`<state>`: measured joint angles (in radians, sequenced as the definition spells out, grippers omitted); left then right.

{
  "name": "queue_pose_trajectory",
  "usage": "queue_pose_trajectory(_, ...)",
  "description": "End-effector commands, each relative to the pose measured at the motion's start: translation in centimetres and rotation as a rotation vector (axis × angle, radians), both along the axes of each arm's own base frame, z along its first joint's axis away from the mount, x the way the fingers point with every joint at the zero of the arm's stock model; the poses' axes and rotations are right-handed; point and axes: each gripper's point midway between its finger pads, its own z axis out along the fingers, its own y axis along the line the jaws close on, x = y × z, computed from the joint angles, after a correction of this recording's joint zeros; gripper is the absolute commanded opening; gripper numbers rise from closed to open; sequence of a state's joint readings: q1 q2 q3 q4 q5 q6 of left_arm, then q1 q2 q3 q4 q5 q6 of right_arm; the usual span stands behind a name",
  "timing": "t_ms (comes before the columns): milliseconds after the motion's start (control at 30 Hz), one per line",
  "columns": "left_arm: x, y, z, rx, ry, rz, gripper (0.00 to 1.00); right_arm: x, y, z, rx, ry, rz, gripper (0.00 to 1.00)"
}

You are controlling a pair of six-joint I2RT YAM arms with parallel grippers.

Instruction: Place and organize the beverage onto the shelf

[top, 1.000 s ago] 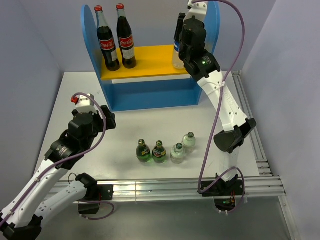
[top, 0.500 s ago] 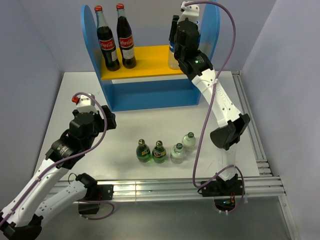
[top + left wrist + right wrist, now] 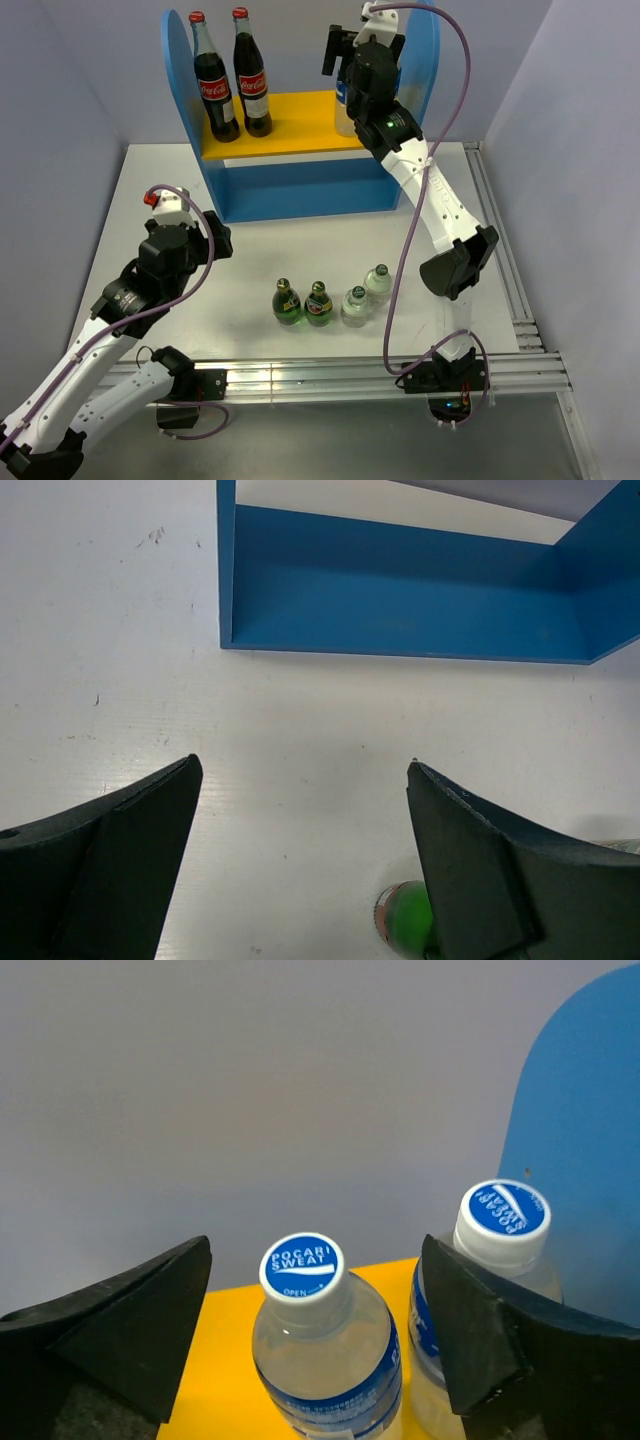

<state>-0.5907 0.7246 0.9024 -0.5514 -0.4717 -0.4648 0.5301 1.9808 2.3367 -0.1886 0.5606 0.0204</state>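
Against grey wall (image 3: 250,1080), over the shelf's (image 3: 300,195) yellow board (image 3: 300,115): right gripper (image 3: 315,1250) spread wide, straddling one upright water bottle (image 3: 322,1360), not touching; second water bottle (image 3: 500,1220) just outside one finger. Over white table (image 3: 300,730): left gripper (image 3: 303,770) spread too, green bottle (image 3: 403,922) beside one finger.

White table (image 3: 200,190), matt, with faint scuffs (image 3: 150,538) on its surface. Plain pale grey-lilac walls (image 3: 60,80) enclose three sides. Aluminium rails (image 3: 330,372) line the near and right edges. Lighting even.

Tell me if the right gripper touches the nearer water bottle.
Apart: in the right wrist view the right gripper stands open, gaps showing either side of the nearer water bottle.
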Motion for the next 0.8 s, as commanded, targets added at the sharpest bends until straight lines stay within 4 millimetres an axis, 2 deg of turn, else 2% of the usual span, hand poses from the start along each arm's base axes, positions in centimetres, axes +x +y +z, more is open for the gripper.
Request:
queue_pose_trajectory(0, 0.0, -0.1, 0.6, -0.014, -0.016, 0.001, 0.90, -1.4, -0.7, 4.2, 0.062, -0.112, 0.006, 0.95)
queue_pose_trajectory(167, 0.0, -0.1, 0.6, -0.013, -0.015, 0.002, 0.90, -2.2, -0.3, 4.2, 0.067, -0.110, 0.014, 0.96)
queue_pose_trajectory(200, 0.0, 0.0, 0.6, -0.013, -0.017, 0.003, 0.90, -2.9, -0.2, 4.8, 0.074, -0.119, 0.021, 0.96)
queue_pose_trajectory(267, 0.0, 0.0, 0.5, -0.011, -0.014, 0.003, 0.90, -3.4, -0.1, 4.5, 0.069, -0.112, 0.015, 0.97)
queue_pose_trajectory(300, 0.1, 0.0, 0.6, -0.011, -0.016, 0.006, 0.90, -4.2, -0.3, 5.3, 0.077, -0.128, 0.016, 0.97)
queue_pose_trajectory(367, 0.0, 0.1, 0.6, -0.010, -0.017, 0.009, 0.90, -5.2, 0.4, 5.1, 0.079, -0.120, 0.025, 0.97)
queue_pose_trajectory(400, 0.0, 0.1, 0.7, -0.012, -0.020, 0.012, 0.91, -6.3, 0.1, 6.1, 0.094, -0.139, 0.027, 0.97)
queue_pose_trajectory(467, 0.0, 0.2, 0.6, -0.010, -0.018, 0.015, 0.91, -7.4, 0.9, 5.4, 0.095, -0.123, 0.035, 0.97)
queue_pose_trajectory(500, 0.0, 0.2, 0.7, -0.010, -0.020, 0.017, 0.92, -8.8, 0.6, 6.7, 0.118, -0.150, 0.040, 0.97)
queue_pose_trajectory(533, 0.0, 0.3, 0.6, -0.010, -0.019, 0.022, 0.93, -9.5, 1.2, 5.9, 0.084, -0.133, 0.047, 0.97)
queue_pose_trajectory(567, 0.0, 0.3, 0.7, -0.010, -0.019, 0.022, 0.94, -10.2, 1.1, 5.7, 0.091, -0.127, 0.031, 0.97)
queue_pose_trajectory(600, 0.0, 0.3, 0.6, -0.007, -0.018, 0.023, 0.95, -11.8, 0.5, 6.7, 0.111, -0.140, 0.035, 0.97)
queue_pose_trajectory(633, 0.0, 0.4, 0.7, -0.008, -0.020, 0.023, 0.95, -12.2, 0.8, 5.3, 0.099, -0.109, 0.037, 0.97)
queue_pose_trajectory(667, 0.0, 0.1, 0.7, -0.012, -0.018, 0.006, 0.96, -13.5, 1.1, 4.9, 0.107, -0.095, 0.039, 0.97)
queue_pose_trajectory(700, -0.1, -0.2, 0.9, -0.020, -0.023, -0.012, 0.97, -15.6, 0.3, 5.7, 0.171, -0.104, 0.063, 0.97)
queue_pose_trajectory(733, -0.1, -0.6, 1.1, -0.019, -0.033, -0.037, 0.97, -16.0, 1.1, 2.7, 0.142, -0.051, 0.078, 0.97)
queue_pose_trajectory(767, -0.2, -1.1, 1.2, -0.026, -0.035, -0.068, 0.97, -17.7, 1.9, 1.9, 0.189, -0.036, 0.113, 0.97)
